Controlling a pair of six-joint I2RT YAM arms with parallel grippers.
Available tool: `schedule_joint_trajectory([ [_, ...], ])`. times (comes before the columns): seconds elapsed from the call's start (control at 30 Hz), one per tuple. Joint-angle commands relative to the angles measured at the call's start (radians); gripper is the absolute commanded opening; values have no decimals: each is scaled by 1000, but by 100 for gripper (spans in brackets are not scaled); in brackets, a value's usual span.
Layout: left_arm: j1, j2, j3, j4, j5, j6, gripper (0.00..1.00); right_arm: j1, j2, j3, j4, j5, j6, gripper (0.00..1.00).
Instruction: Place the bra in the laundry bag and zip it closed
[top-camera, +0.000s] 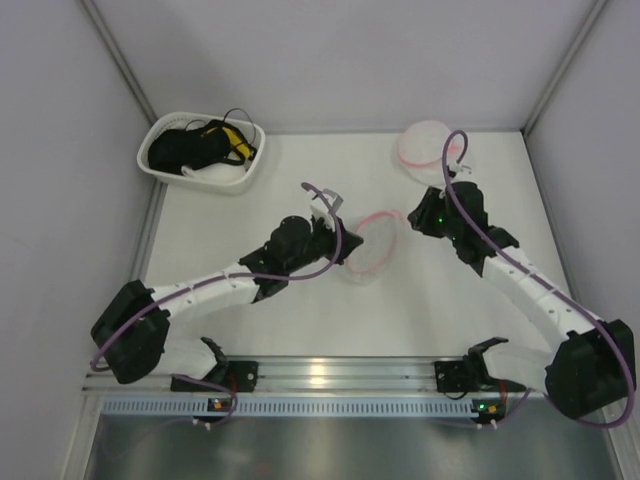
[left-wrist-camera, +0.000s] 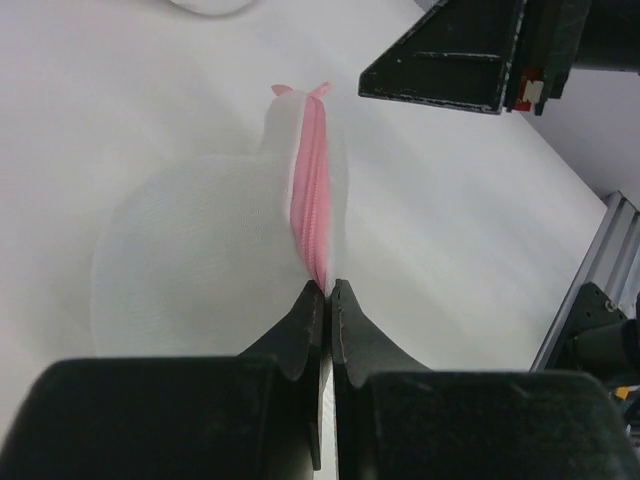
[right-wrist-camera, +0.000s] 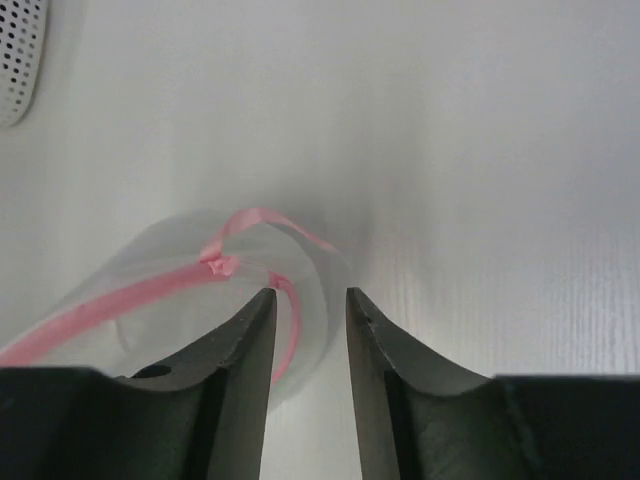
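Note:
The laundry bag (top-camera: 372, 245), translucent white mesh with a pink zipper ring, is held up above mid-table. My left gripper (top-camera: 345, 245) is shut on its rim; in the left wrist view the jaws (left-wrist-camera: 327, 287) pinch the pink zipper band (left-wrist-camera: 313, 190), which stands on edge. My right gripper (top-camera: 415, 218) is open, its tips (right-wrist-camera: 308, 292) straddling the bag's far edge (right-wrist-camera: 320, 300). Its left finger is beside a pink zipper strand near the small pink pull (right-wrist-camera: 218, 265). A pale white rounded fabric piece with pink edging (top-camera: 430, 145) lies at the back right; it is another mesh laundry bag.
A white plastic oval basket (top-camera: 170, 172) at the back left holds a black tangle with yellow bits (top-camera: 205, 143). Its perforated wall shows in the right wrist view (right-wrist-camera: 15, 60). White walls enclose the table on three sides. A metal rail (top-camera: 330, 375) runs along the near edge.

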Motion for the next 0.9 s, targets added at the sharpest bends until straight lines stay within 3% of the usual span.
schedule_joint_trajectory([
  [0.0,31,-29,87,39,-60,-73,0,-26,-3,118,-54,12,-73,37],
  [0.03,56,-27,102,34,-59,-96,0,-32,-2,171,-74,6,-82,54],
  [0.13,126,-15,173,34,-60,-179,0,-82,-20,234,-86,-20,-96,80],
  [0.27,179,6,253,34,-147,-204,0,-135,-48,193,24,-170,-84,95],
  [0.47,264,-3,274,41,-151,-349,0,-132,39,72,328,-437,66,99],
  [0.67,307,-65,193,96,-209,-507,0,-73,152,32,640,-472,273,100],
  [0.87,314,-67,126,159,-206,-696,0,-35,219,-23,826,-407,450,99],
])
